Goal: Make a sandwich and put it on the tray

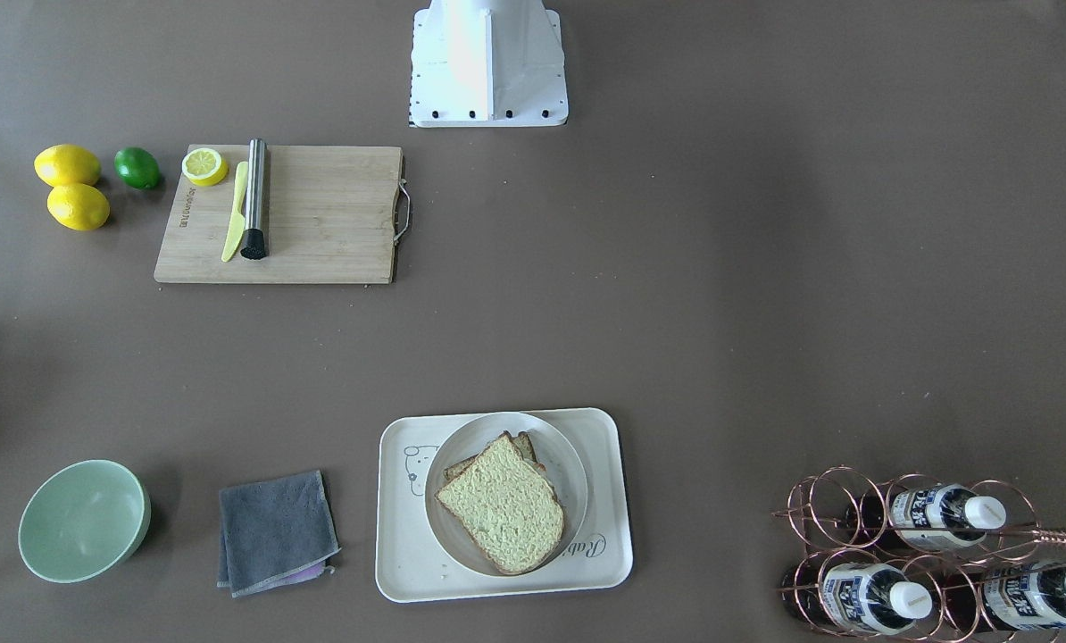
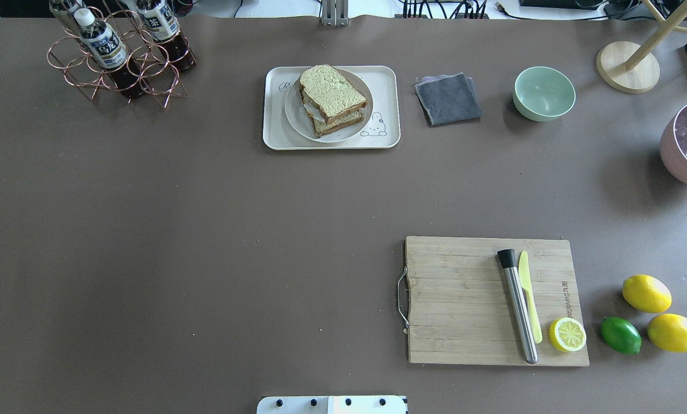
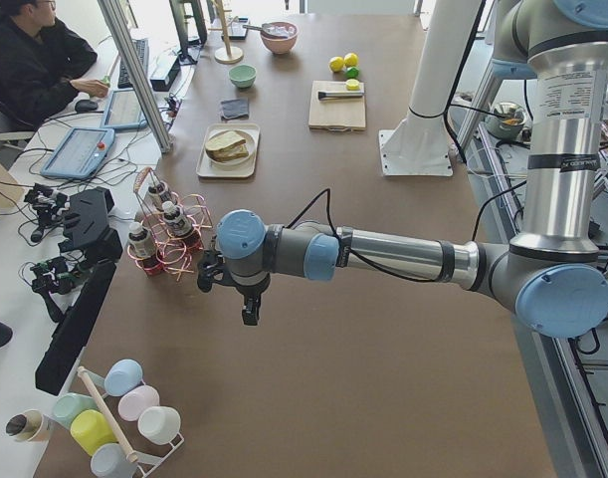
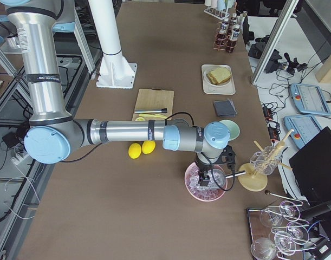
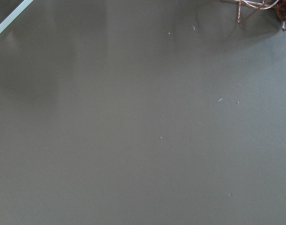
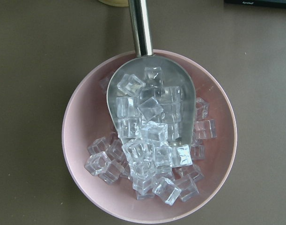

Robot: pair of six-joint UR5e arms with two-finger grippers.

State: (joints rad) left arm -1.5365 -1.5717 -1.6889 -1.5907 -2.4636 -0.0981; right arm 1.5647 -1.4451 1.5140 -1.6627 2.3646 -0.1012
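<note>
Brown surface (image 1: 676,313), robot base at the far edge.

Front-facing: sandwich (image 1: 503,505) stacked on a round white plate (image 1: 462,446), which sits on the tray (image 1: 399,572). No hand in shot.

Overhead: white layer between the slices.

Left side: left hand (image 3: 249,311) over bare surface, sandwich far beyond it. Open or closed, cannot tell.

Right side: right hand (image 4: 204,177) above a pink ice bowl (image 4: 187,184), sandwich well off. Grip cannot be told.

Wrists: bare surface below the left; ice and scoop (image 6: 140,28) below the right.

Judgement: task looks done. Next move probably only calls for parking the arms.
</note>
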